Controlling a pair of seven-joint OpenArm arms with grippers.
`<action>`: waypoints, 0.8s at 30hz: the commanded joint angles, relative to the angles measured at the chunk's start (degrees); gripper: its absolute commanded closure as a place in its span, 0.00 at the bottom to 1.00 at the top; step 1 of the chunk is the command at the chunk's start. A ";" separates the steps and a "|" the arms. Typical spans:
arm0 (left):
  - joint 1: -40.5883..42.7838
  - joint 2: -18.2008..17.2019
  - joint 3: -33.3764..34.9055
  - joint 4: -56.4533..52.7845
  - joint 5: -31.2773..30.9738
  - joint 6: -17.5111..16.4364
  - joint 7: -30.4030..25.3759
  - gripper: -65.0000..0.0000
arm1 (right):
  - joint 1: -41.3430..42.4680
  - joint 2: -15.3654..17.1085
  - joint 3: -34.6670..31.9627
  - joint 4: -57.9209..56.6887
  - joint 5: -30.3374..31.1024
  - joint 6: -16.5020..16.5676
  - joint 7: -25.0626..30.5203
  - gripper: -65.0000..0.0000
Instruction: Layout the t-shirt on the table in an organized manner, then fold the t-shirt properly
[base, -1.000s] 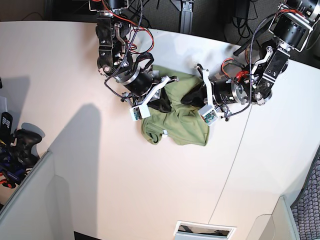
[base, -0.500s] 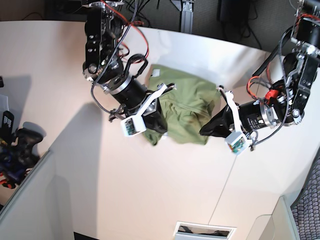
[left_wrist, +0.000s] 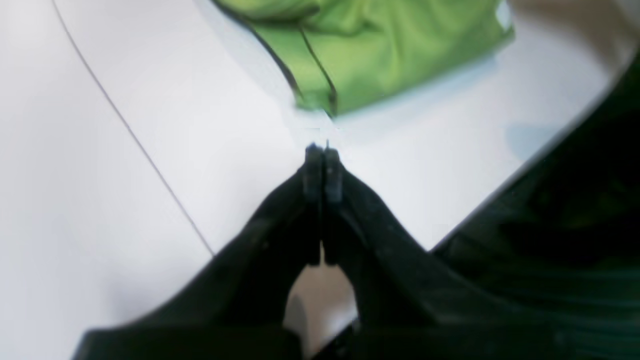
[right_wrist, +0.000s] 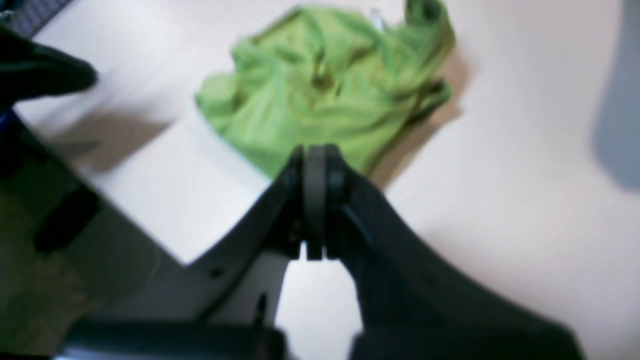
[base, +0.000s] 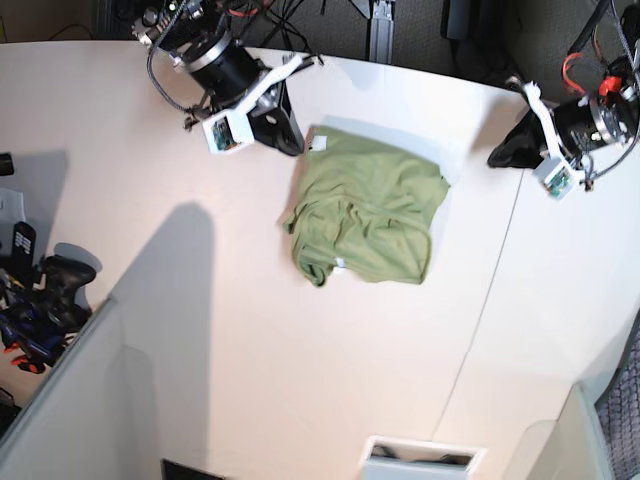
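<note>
The olive-green t-shirt (base: 365, 205) lies in a rough, wrinkled square on the white table (base: 230, 330), with a small white tag (base: 318, 142) at its far left corner. My right gripper (base: 292, 146) hovers just beyond that corner, shut and empty; in its wrist view the closed fingertips (right_wrist: 315, 155) point at the t-shirt (right_wrist: 325, 85). My left gripper (base: 498, 159) is off to the shirt's far right, shut on nothing. Its wrist view shows the closed gripper (left_wrist: 321, 150) a short gap from a shirt hem (left_wrist: 380, 50).
A thin dark seam (base: 492, 290) crosses the table right of the shirt. The curved far edge (base: 430, 75) borders dark floor and cables. A black controller (base: 50, 280) sits at the left, and a rectangular slot (base: 420, 460) at the near edge.
Both grippers have let the shirt go and drawn back toward the far edge, one to each side. The shirt now rests more spread out than before.
</note>
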 joint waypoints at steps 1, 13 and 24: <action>1.44 -0.66 -1.38 2.29 -0.87 -0.49 -1.03 1.00 | -1.29 0.90 0.37 1.64 1.81 0.48 1.49 1.00; 22.53 -0.31 -11.67 5.57 -0.92 -0.49 -0.13 1.00 | -18.21 8.76 0.74 2.01 5.09 0.48 0.22 1.00; 35.82 1.79 -12.09 1.88 3.08 -0.49 -0.15 1.00 | -29.79 11.02 0.72 1.42 5.38 0.46 -0.85 1.00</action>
